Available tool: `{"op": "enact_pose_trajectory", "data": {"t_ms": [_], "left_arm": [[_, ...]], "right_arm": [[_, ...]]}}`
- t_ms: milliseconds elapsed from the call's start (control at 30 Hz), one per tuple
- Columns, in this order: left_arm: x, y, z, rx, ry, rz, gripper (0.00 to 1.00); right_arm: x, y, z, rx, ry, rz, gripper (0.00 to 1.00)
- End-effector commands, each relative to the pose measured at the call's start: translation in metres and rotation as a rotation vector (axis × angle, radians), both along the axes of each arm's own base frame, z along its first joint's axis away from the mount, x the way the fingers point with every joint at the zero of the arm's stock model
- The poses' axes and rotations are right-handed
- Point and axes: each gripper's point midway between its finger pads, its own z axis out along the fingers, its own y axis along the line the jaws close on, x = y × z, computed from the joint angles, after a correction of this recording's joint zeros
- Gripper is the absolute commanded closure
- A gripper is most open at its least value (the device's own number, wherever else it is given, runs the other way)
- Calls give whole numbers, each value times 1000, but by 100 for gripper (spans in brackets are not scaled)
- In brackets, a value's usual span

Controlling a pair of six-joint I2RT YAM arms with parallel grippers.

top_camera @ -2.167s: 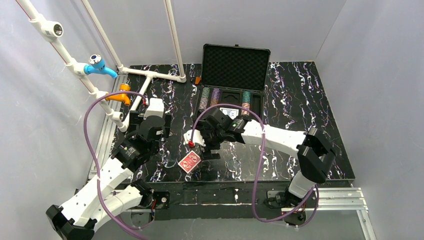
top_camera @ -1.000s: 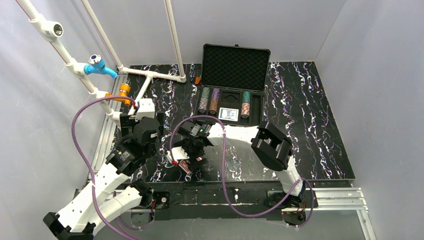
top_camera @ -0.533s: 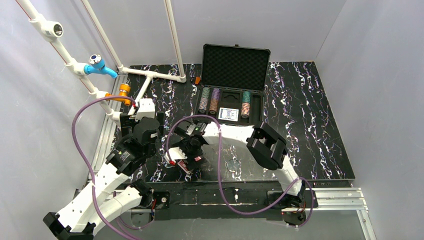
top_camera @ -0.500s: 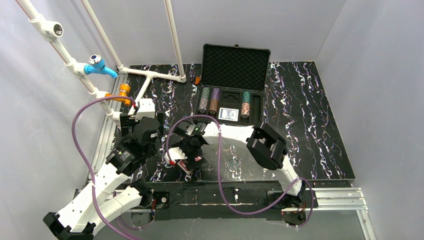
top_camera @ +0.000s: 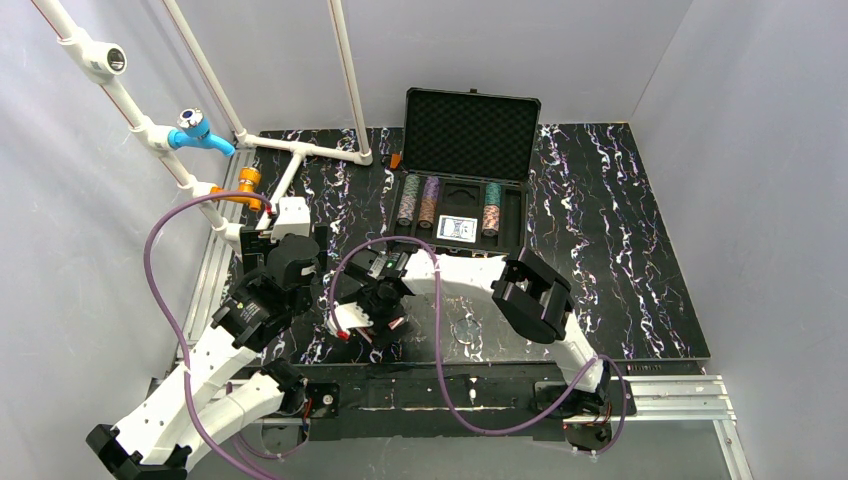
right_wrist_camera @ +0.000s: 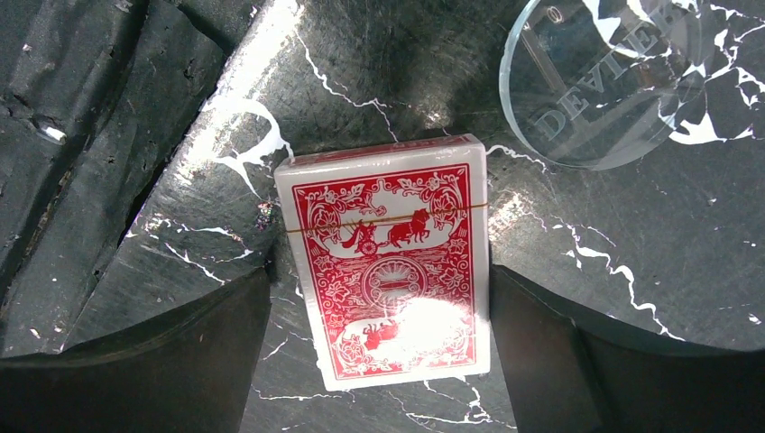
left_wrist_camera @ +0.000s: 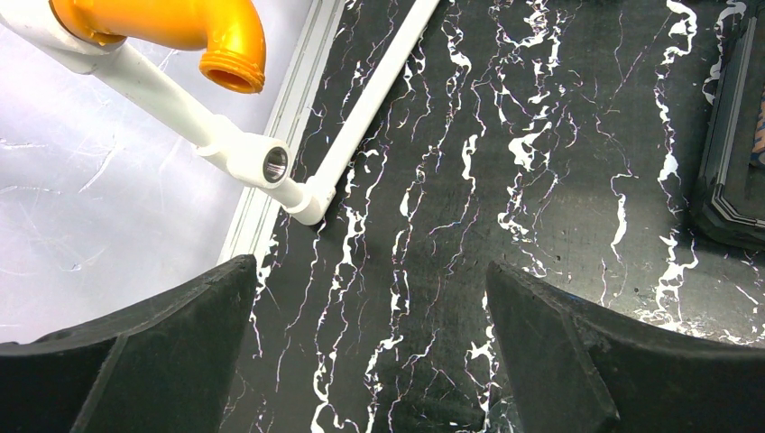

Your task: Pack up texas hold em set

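The red-backed card deck point(right_wrist_camera: 388, 271) lies flat on the black marbled table, a thin band round it. My right gripper point(right_wrist_camera: 379, 273) stands open astride it: the right finger point(right_wrist_camera: 586, 370) is at the deck's edge and the left finger point(right_wrist_camera: 180, 361) stands a little off it. The black briefcase point(top_camera: 470, 130) stands open at the back, foam lid upright. Its base holds rows of striped poker chips point(top_camera: 419, 200) and the blue-backed deck point(top_camera: 457, 228). My left gripper point(left_wrist_camera: 370, 271) hangs open over bare table near the left edge, nothing between its fingers.
A clear round dealer disc point(right_wrist_camera: 613, 81) lies just beyond the red deck, seen too as the disc point(top_camera: 465, 330) from above. A white pipe frame point(left_wrist_camera: 361, 117) with an orange fitting point(left_wrist_camera: 207, 27) and a blue fitting point(top_camera: 195, 128) stands at the left. The case's corner point(left_wrist_camera: 735, 162) is right of the left gripper.
My right gripper has crept toward the near left and settled lower over the red deck, which now sits between its fingers. The left arm has stayed still over the last second.
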Motion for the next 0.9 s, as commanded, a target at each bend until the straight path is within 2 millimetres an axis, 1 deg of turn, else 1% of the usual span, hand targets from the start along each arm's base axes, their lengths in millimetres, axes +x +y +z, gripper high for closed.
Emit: {"op": "enact_pose_trajectory", "data": {"t_ms": [0,100,300,500,533,633,767,867], "left_arm": [[0,5,12,-8,-32,32,2],[0,5,11,-8,-30,30,2],[0,5,12,-7,-31,32,2],[0,5,11,-6,-30,30,2],[0,5,11,-7,-30,30,2],[0,5,11,-7,-29,28,2],[0,4,11,-8,-29,27,2],[0,4,11,-12,-29,24,2]], "right_arm": [[2,-1,-3,-13,-33,3,6],[5,0,-5,-17,-44,-1,10],[6,1,-5,-25,-43,-9,25],[5,-1,-5,-31,-38,-27,44],[4,-1,-4,-30,-38,-29,47],[5,-1,2,-21,-41,-44,52],[6,-5,13,-16,-56,-73,63],[8,-11,22,-9,-71,-104,65]]}}
